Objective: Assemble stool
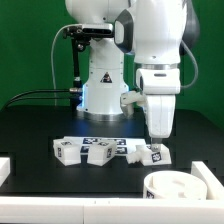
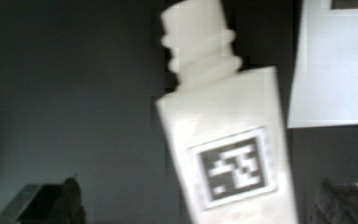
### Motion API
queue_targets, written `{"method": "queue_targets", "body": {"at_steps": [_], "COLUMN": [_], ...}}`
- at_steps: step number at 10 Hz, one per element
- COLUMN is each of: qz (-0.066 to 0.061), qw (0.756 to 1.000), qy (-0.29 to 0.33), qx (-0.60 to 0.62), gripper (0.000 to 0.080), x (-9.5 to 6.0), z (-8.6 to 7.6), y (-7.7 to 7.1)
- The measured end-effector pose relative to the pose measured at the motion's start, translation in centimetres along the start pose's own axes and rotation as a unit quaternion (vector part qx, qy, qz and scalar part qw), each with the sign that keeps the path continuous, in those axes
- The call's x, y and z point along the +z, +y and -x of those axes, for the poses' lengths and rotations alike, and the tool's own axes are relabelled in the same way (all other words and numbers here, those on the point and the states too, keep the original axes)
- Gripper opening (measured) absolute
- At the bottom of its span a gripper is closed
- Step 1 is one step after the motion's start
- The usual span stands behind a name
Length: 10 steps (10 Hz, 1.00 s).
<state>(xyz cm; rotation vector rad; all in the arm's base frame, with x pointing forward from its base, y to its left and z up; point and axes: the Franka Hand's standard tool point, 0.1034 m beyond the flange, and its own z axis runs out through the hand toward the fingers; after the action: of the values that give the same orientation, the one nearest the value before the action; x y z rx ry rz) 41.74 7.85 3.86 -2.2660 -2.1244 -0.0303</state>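
Note:
A white stool leg with a black-and-white tag lies on the black table, its threaded end pointing to the exterior view's left. In the wrist view my gripper is open, with one dark finger on each side of the leg and apart from it. In the exterior view the gripper hangs just above that leg at the exterior view's right. Two more legs lie to the exterior view's left. The round seat sits at the front right.
The marker board lies flat behind the legs and shows as a white sheet beside the leg in the wrist view. White border pieces edge the table. The robot base stands at the back.

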Motion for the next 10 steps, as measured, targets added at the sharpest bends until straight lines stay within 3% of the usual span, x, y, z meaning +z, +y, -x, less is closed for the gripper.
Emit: {"method": "queue_targets", "body": {"at_steps": [1, 4, 7, 8, 9, 10], "qz": [0.0, -0.012, -0.016, -0.016, -0.016, -0.016], "qw": [1.0, 1.0, 1.0, 1.0, 1.0, 1.0], "qy": [0.003, 0.006, 0.01, 0.01, 0.01, 0.01], "qx": [-0.003, 0.0, 0.002, 0.002, 0.002, 0.002], "gripper": [0.0649, 0.0649, 0.0649, 0.0512, 0.0512, 0.0373], "x": [0.6, 2.2, 3.2, 3.2, 3.2, 3.2], "z": [-0.3, -0.2, 0.5, 0.5, 0.6, 0.6], "y": [-1.0, -2.1, -1.2, -1.3, -1.3, -1.2]}}
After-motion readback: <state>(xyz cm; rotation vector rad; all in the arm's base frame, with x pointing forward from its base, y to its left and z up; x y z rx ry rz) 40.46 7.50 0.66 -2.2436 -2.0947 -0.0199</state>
